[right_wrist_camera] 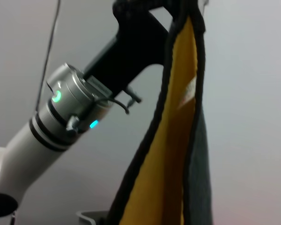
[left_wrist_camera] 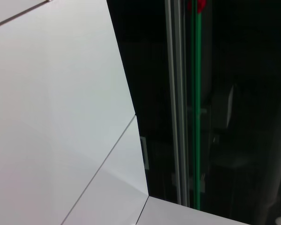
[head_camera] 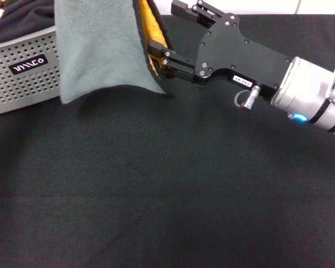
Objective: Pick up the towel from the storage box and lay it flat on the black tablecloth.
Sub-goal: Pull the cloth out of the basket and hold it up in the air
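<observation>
The towel (head_camera: 97, 47) hangs upright over the far left of the black tablecloth (head_camera: 167, 190), grey face toward me, with its orange-yellow face and black edging showing along its right side. The right wrist view shows the towel (right_wrist_camera: 166, 154) hanging from my left gripper (right_wrist_camera: 178, 9), which is shut on its top edge. My right gripper (head_camera: 164, 28) is open beside the towel's right edge, its lower finger (head_camera: 156, 49) against the edging. The light grey perforated storage box (head_camera: 22, 75) stands at the far left, partly behind the towel.
A black fabric item (head_camera: 19, 19) lies in the storage box. The right arm's silver wrist (head_camera: 315, 95) reaches in from the right. The left wrist view shows only a white wall (left_wrist_camera: 51, 103) and dark glass.
</observation>
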`<state>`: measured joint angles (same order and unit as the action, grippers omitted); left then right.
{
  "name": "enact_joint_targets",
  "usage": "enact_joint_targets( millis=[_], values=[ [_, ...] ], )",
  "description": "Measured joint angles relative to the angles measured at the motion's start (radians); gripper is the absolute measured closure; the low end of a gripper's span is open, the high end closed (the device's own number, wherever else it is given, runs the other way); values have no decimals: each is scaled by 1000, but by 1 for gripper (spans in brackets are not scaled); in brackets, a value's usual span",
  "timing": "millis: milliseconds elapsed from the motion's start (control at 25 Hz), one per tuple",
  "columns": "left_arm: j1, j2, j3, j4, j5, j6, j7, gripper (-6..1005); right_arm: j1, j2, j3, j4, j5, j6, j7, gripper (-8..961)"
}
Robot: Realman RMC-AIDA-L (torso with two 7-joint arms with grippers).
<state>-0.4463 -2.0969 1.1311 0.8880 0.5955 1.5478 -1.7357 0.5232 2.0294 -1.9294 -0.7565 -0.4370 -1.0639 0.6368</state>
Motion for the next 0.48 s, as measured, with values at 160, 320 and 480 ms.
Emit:
enact_joint_targets(
  millis=[160, 320, 480],
  values=[
    [-1, 0, 0, 0, -1, 0, 1, 989, 0, 0, -1, 5, -2, 16, -6, 302],
    [-3, 0, -2, 0, -5, 1, 1, 989, -2, 0, -6, 7, -4, 17, -22, 303],
    [-3, 1, -2, 2, -8, 2, 1, 989, 1, 0, -19, 17, -5, 28, -38, 460]
  ],
)
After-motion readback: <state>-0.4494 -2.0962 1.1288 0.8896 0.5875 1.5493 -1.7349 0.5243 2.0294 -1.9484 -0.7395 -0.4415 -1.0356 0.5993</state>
